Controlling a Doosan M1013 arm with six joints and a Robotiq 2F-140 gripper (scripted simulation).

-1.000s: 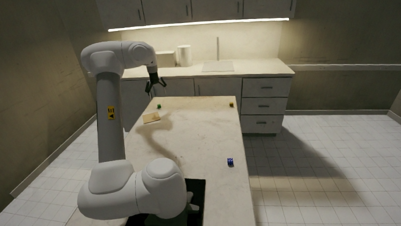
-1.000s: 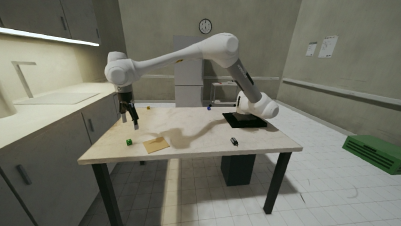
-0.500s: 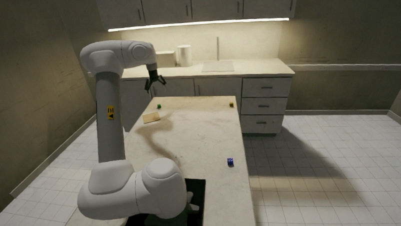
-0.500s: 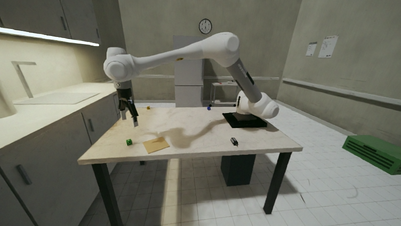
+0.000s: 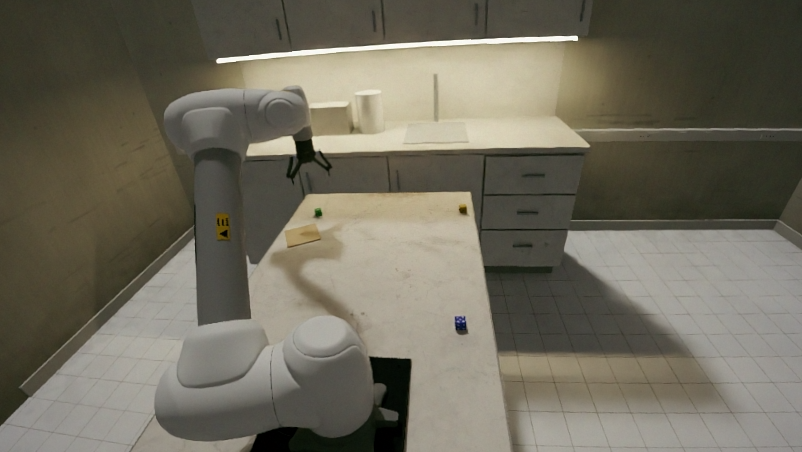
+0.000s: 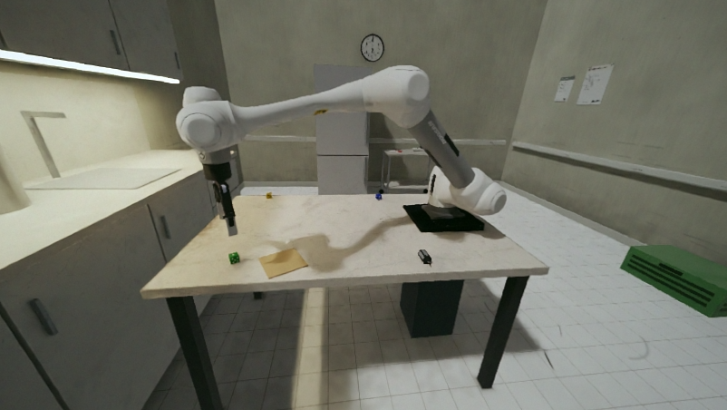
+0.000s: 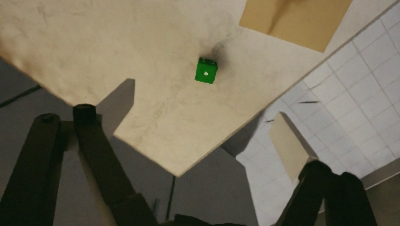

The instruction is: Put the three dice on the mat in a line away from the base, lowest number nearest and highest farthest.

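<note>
A green die (image 5: pixel 317 212) lies near the table's far left corner, beside the tan mat (image 5: pixel 302 234); it also shows in the exterior view (image 6: pixel 234 258) and in the wrist view (image 7: pixel 206 70), where one pip faces up. The mat shows there too (image 6: pixel 283 262) (image 7: pixel 295 20). A yellow die (image 5: pixel 462 208) (image 6: pixel 267 195) sits at the far right corner. A blue die (image 5: pixel 460 322) (image 6: pixel 378 196) sits near the right edge, closer to the base. My gripper (image 5: pixel 307 164) (image 6: pixel 227 216) (image 7: pixel 206 108) is open and empty, hanging well above the table's far edge near the green die.
A small dark object (image 6: pixel 424 256) lies near the table edge on the left side of the base. The black base plate (image 6: pixel 442 218) holds the arm. A kitchen counter with drawers (image 5: pixel 527 207) stands just beyond the table's far end.
</note>
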